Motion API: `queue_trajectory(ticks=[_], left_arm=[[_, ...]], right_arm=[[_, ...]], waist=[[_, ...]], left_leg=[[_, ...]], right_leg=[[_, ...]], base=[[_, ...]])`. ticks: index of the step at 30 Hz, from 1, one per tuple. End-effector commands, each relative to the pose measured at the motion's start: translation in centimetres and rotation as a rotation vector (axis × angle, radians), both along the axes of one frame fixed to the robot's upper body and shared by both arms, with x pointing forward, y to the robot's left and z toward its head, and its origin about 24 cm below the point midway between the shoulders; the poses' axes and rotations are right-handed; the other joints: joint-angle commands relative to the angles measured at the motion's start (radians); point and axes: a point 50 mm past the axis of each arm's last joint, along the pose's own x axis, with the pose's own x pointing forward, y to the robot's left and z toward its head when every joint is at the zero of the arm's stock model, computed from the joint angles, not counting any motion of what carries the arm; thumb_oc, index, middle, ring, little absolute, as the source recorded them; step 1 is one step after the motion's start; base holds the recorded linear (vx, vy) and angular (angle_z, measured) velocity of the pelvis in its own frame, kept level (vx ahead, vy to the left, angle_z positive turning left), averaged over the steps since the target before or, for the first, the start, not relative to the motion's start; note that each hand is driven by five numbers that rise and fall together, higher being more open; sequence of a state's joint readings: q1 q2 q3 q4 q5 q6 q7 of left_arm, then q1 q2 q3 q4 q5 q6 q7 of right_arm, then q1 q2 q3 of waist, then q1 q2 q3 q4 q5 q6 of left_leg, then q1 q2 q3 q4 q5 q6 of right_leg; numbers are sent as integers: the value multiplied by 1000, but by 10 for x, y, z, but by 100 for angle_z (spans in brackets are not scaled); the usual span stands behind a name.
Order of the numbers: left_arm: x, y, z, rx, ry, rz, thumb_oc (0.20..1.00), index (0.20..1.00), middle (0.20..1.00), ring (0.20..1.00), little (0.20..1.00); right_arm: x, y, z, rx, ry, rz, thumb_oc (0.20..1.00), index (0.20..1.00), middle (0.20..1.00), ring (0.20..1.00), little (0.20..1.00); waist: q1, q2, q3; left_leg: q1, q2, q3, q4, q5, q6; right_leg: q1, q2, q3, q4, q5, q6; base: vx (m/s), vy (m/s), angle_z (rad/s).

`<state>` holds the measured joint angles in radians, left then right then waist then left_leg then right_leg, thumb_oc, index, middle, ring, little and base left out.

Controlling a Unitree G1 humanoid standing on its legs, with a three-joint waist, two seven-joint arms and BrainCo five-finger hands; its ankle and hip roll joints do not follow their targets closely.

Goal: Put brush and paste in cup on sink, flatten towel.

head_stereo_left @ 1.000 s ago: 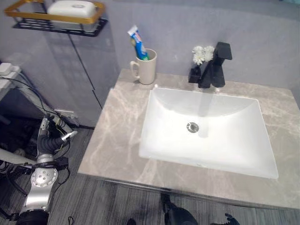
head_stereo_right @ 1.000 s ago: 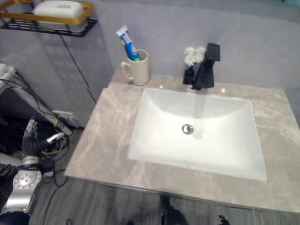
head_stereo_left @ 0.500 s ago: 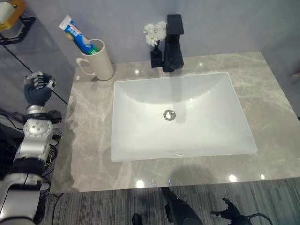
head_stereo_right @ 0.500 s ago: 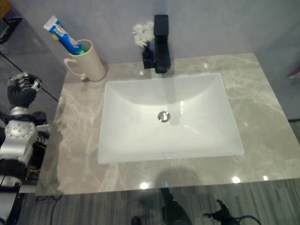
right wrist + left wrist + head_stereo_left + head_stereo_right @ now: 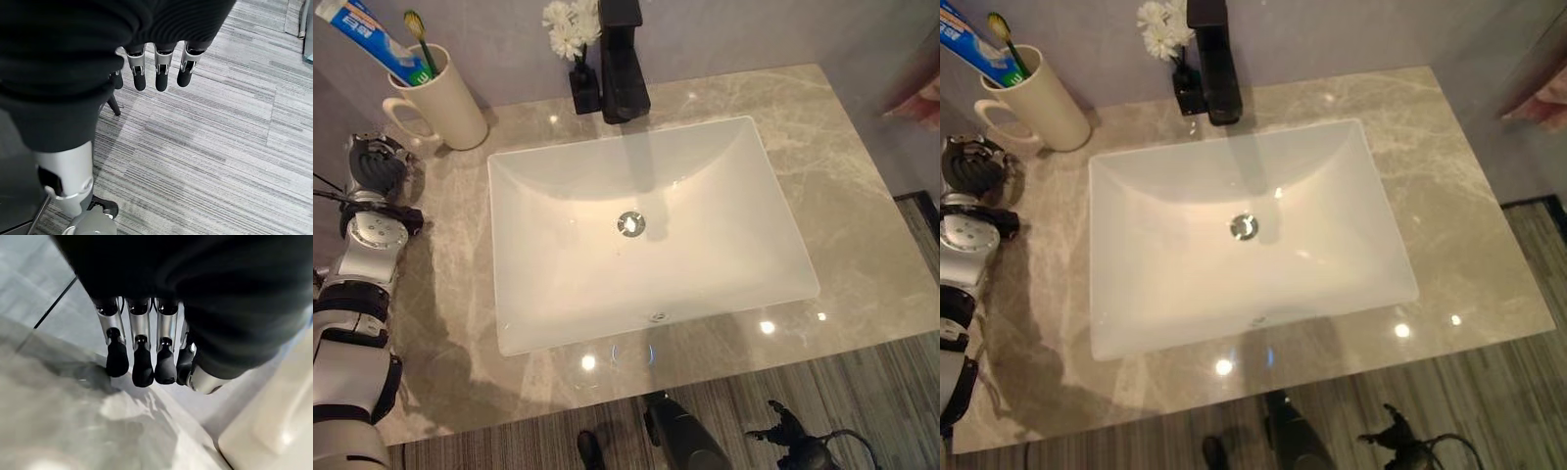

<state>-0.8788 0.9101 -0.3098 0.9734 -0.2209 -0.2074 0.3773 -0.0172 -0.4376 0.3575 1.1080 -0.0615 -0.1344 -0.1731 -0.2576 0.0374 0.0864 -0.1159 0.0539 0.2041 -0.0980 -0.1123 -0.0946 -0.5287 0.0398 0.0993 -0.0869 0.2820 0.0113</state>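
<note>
A cream cup stands on the back left corner of the grey marble counter. In the cup, a blue-and-white toothpaste tube and a green toothbrush lean to the left. My left hand hovers at the counter's left edge, just in front of the cup's handle. Its fingers are closed over the marble and hold nothing, with the cup's cream wall close by. My right hand hangs low over the floor, its fingers loose and empty. A pinkish cloth shows at the far right.
A white rectangular basin is set in the middle of the counter. A black faucet and a small vase of white flowers stand behind it. Grey striped flooring lies below the counter's front edge.
The camera has swung, so the whole scene shifted left and up. My left hand has moved from beside the counter to its left edge, close to the cup.
</note>
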Motion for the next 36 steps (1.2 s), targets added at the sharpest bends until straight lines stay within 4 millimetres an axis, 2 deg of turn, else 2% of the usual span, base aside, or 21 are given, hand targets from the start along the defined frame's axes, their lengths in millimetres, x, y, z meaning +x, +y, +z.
queue_trajectory(ticks=[1, 11, 13, 14, 15, 16, 20, 24, 25, 31, 36], left_arm=[[-8, 13, 32, 55, -84, 58, 200, 200, 200, 200, 200], [0, -6, 35, 229, -17, -8, 200, 200, 200, 200, 200], [8, -22, 40, 310, -7, -59, 200, 200, 200, 200, 200], [8, -22, 40, 310, -7, -59, 200, 200, 200, 200, 200], [13, -35, 42, 327, -26, -105, 200, 200, 200, 200, 200], [13, -36, 41, 327, -26, -105, 200, 200, 200, 200, 200], [22, -61, 41, 434, -15, -170, 200, 200, 200, 200, 200], [30, -84, 38, 437, -40, -232, 200, 200, 200, 200, 200], [33, -95, 44, 454, -61, -248, 200, 200, 200, 200, 200], [36, -108, 46, 456, -83, -288, 200, 200, 200, 200, 200], [40, -101, 45, 477, -66, -191, 200, 200, 200, 200, 200]], right_arm=[[5, -3, 3, -15, -22, 4, 1000, 1000, 1000, 1000, 1000], [9, -2, 6, -2, -60, 10, 1000, 1000, 1000, 1000, 1000], [9, -3, 7, 3, -73, 14, 1000, 1000, 1000, 1000, 1000], [9, -3, 7, 3, -73, 13, 1000, 1000, 1000, 1000, 1000], [5, -3, 6, 2, -64, 12, 1000, 1000, 1000, 1000, 1000], [4, -3, 6, 2, -64, 11, 1000, 1000, 1000, 1000, 1000], [1, -3, 5, 10, -61, -9, 1000, 1000, 1000, 1000, 1000], [-6, -3, 2, 14, -50, -29, 1000, 1000, 1000, 1000, 1000], [-4, -2, 3, 17, -60, -30, 1000, 1000, 1000, 1000, 1000], [-6, 1, 2, 35, -62, -29, 1000, 1000, 1000, 1000, 1000], [-13, 1, -2, 20, -25, -32, 1000, 1000, 1000, 1000, 1000]], waist=[[-4, -18, 12], [-17, -19, 10], [-24, -21, 7], [-23, -21, 6], [-26, -22, 6], [-26, -22, 6], [-31, -19, 7], [-33, -16, 2], [-35, -12, 4], [-41, -12, -2], [-41, -10, -8]], left_leg=[[23, 28, -18, 11, 59, -19], [8, 36, -7, 11, 57, -29], [1, 38, -1, 11, 59, -34], [1, 38, -1, 11, 59, -34], [0, 40, -2, 11, 58, -35], [0, 40, -2, 11, 58, -35], [0, 41, -3, 11, 57, -36], [-3, 40, -9, 11, 55, -36], [-3, 42, -8, 11, 51, -36], [-7, 36, 2, 11, 51, -36], [-4, 35, 10, 11, 49, -37]], right_leg=[[5, -90, 24, 0, -24, 144], [-15, -82, 29, 0, -20, 144], [-28, -78, 26, 0, -18, 144], [-29, -78, 26, 0, -18, 144], [-30, -77, 26, 0, -19, 143], [-30, -77, 26, 0, -19, 143], [-33, -77, 27, 0, -19, 143], [-37, -80, 25, 0, -21, 142], [-39, -76, 25, 0, -22, 142], [-51, -77, 36, 0, -17, 141], [-54, -73, 38, 0, -16, 141]], base=[[0, 0, 0], [1, -2, 0], [2, -9, 2], [12, -29, -8], [12, -17, -9], [15, -21, -5], [0, 0, 0], [0, 0, 0], [0, 0, 0], [3, -4, -3], [2, -4, -3]])
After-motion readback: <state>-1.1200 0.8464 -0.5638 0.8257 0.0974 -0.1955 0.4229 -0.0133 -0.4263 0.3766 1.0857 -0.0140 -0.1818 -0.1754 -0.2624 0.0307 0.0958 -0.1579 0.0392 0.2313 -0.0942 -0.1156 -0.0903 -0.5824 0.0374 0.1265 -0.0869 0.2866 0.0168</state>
